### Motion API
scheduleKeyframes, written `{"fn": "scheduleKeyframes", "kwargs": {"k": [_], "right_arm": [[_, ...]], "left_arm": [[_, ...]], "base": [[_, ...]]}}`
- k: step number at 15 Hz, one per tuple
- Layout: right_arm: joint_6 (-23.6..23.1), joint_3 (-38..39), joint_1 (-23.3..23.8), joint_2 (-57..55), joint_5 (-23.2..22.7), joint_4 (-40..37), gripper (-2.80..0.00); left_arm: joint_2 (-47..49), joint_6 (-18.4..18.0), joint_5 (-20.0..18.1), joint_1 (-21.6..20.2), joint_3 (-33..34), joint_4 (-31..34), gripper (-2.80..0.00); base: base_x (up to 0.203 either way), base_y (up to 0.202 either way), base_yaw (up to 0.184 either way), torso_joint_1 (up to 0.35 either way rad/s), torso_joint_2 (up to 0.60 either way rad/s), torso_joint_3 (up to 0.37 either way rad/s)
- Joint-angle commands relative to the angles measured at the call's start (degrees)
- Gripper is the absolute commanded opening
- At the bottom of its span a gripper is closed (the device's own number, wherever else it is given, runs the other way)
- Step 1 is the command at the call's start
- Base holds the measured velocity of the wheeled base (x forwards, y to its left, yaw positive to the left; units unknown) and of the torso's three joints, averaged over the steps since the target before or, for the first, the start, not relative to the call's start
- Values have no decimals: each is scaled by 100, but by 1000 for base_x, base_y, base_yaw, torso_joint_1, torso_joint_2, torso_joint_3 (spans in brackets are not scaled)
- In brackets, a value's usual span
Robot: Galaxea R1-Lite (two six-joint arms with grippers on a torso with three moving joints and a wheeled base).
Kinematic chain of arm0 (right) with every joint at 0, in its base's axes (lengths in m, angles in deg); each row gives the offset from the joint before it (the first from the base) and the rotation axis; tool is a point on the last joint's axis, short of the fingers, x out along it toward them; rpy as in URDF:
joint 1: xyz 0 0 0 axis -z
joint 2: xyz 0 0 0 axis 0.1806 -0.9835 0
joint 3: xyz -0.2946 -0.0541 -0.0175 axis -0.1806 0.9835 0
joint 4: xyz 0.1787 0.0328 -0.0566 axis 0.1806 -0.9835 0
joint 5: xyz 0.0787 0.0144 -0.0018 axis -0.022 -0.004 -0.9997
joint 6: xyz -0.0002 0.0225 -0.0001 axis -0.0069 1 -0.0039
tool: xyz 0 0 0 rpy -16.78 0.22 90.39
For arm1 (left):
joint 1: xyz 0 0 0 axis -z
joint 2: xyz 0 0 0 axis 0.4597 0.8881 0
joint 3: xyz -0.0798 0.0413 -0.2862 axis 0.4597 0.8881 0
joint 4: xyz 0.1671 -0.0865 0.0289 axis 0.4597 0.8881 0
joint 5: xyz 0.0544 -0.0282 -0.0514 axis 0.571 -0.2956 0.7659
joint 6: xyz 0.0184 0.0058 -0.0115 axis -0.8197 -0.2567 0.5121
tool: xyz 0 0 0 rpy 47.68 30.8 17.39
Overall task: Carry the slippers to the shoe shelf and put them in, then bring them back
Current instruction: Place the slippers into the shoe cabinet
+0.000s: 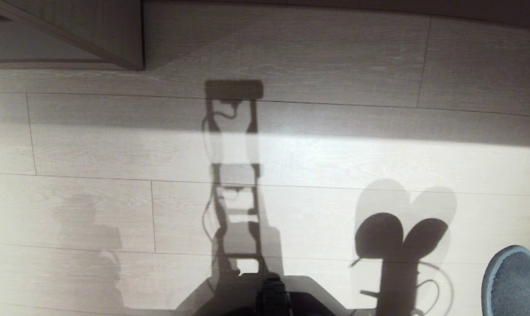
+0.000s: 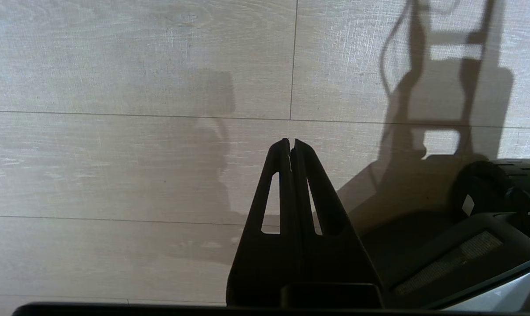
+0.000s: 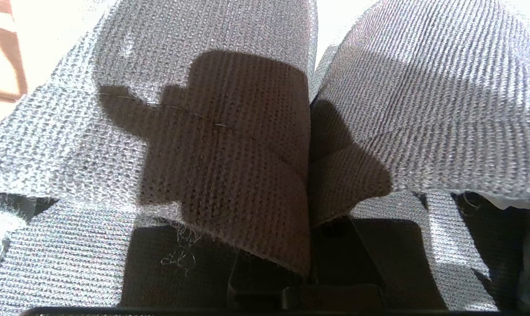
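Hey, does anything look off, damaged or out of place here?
Mostly fine. The slippers hang pinched together in the right tool, with some loose threads fraying at a fabric edge. The left tool is shut and empty above the floor.

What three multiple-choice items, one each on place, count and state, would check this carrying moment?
1. Where do the slippers show in the head view?
A. top left corner
B. lower right edge
C. centre of the floor

2. How many slippers fill the right wrist view?
A. one
B. two
C. three

3. How do the left gripper fingers stand?
A. closed together, holding nothing
C. closed on a slipper
B. spread wide

Key: 1 B, a grey rounded end with a lighter rim pokes in at the lower right edge, above the floor. 2 B, two knit uppers sit side by side there, pinched at the right gripper. 3 A, the tips meet over bare floor.
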Motion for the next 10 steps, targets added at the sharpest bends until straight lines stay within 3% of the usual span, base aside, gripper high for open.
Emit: {"fn": "scheduleKeyframes", "kwargs": {"k": [1,10], "right_arm": [[-5,9,0,2,-4,-18,-280],[224,9,0,2,40,-27,-280]], "left_arm": [[-2,2,1,6,9,-1,-280],[-2,46,10,6,9,-1,-280]], "base": [[0,0,0,0,0,0],[0,0,0,1,1,168]]}}
